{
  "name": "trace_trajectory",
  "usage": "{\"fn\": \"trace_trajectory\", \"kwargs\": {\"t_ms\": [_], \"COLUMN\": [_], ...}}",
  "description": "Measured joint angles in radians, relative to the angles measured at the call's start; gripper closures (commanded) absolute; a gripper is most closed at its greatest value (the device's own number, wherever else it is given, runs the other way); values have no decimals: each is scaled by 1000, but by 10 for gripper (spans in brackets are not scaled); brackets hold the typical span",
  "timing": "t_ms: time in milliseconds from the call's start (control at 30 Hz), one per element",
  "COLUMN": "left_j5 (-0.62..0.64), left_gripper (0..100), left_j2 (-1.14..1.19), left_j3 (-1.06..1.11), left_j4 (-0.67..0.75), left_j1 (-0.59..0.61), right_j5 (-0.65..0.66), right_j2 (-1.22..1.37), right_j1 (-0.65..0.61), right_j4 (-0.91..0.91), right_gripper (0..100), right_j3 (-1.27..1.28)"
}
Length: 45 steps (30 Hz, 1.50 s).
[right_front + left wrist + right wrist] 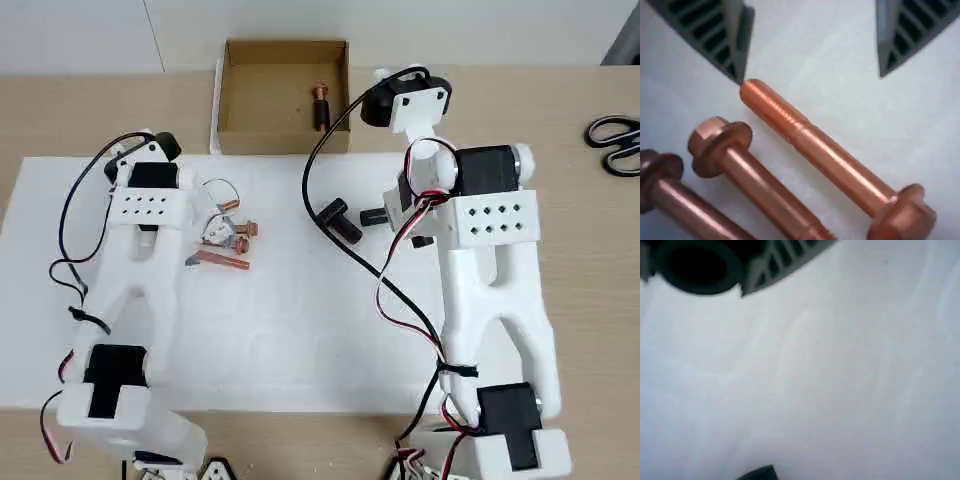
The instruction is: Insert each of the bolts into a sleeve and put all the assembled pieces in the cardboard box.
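While left gripper gapes over copper bolts, right gripper clamps tubular black sleeve, another sleeve at nine o'clock.

White left arm and right arm, black motors
Round holes are punched in the plates; black cables are looped alongside; the left gripper is ribbed and dark.
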<state>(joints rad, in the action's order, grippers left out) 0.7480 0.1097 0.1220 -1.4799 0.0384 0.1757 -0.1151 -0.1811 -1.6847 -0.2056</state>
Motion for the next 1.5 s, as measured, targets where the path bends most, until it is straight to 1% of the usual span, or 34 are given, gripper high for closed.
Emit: {"fn": "trace_trajectory", "kwargs": {"t_ms": [167, 300, 433, 567, 900, 967, 1100, 1167, 1500], "left_j5": [92, 155, 239, 287, 324, 324, 324, 330, 311], "left_gripper": [833, 833, 833, 833, 836, 864, 970, 995, 994], "left_j2": [54, 160, 219, 247, 255, 255, 255, 255, 258], "left_j3": [0, -3, -58, -68, -69, -69, -71, -71, -74], "left_j4": [0, 5, 11, 6, 14, 14, 15, 8, 6], "left_j1": [0, 0, -2, 5, 9, 9, 6, 6, 6], "right_j5": [0, 0, 0, 0, 0, 0, 0, 0, 0], "right_j2": [0, 0, 0, 0, 0, 0, 0, 0, 0], "right_j1": [0, 0, 0, 0, 2, 2, 2, 2, 2], "right_j4": [0, 0, 0, 0, -2, -2, -2, -2, -2], "right_gripper": [994, 994, 994, 994, 994, 994, 994, 994, 994], "right_j3": [0, 0, 0, 0, 2, 2, 2, 2, 2]}}
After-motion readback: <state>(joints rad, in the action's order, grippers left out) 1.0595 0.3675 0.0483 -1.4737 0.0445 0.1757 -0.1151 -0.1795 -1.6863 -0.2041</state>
